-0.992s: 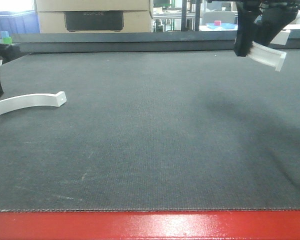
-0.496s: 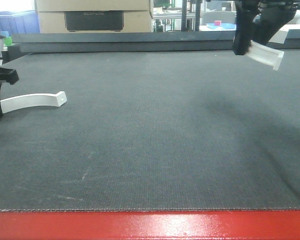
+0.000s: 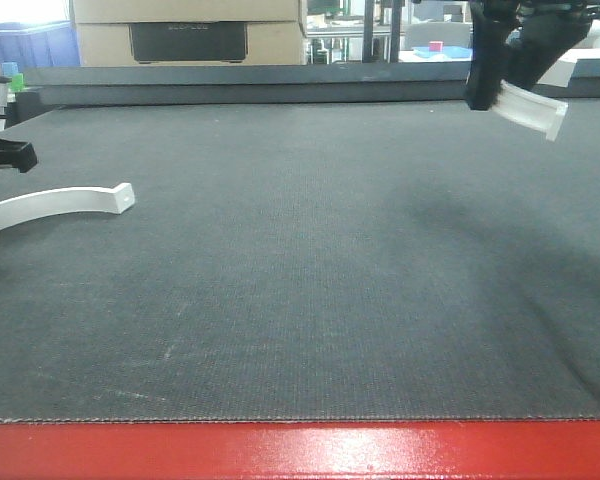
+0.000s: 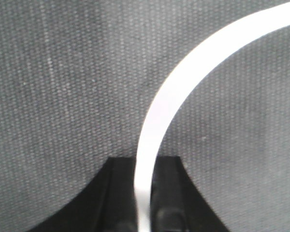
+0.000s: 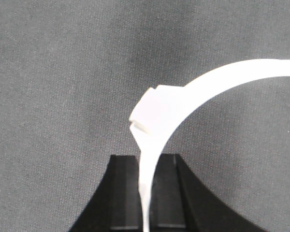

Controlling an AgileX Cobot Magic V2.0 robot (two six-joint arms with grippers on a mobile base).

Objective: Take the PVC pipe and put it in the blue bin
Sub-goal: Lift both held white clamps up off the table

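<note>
**Both arms hold a pipe piece; the left one has edged left**

The left gripper (image 4: 144, 162) sits at the left edge of the dark grey mat (image 3: 310, 290). Its 2 fingers are pressed against the sides of the left PVC pipe (image 3: 65, 201). This white curved strip arcs rightward, and its blocky end rests on the mat. Compared with 0.5 s ago, more of the strip shows to the left and the gripper covers less of it. The blocky end is in nearly the same place.

The right gripper (image 5: 145, 160) is high at the far right, clamped on the right PVC pipe (image 3: 528, 106). That pipe is held clear above the mat, tilting down to the right. It has barely moved since 0.5 s ago.
</note>
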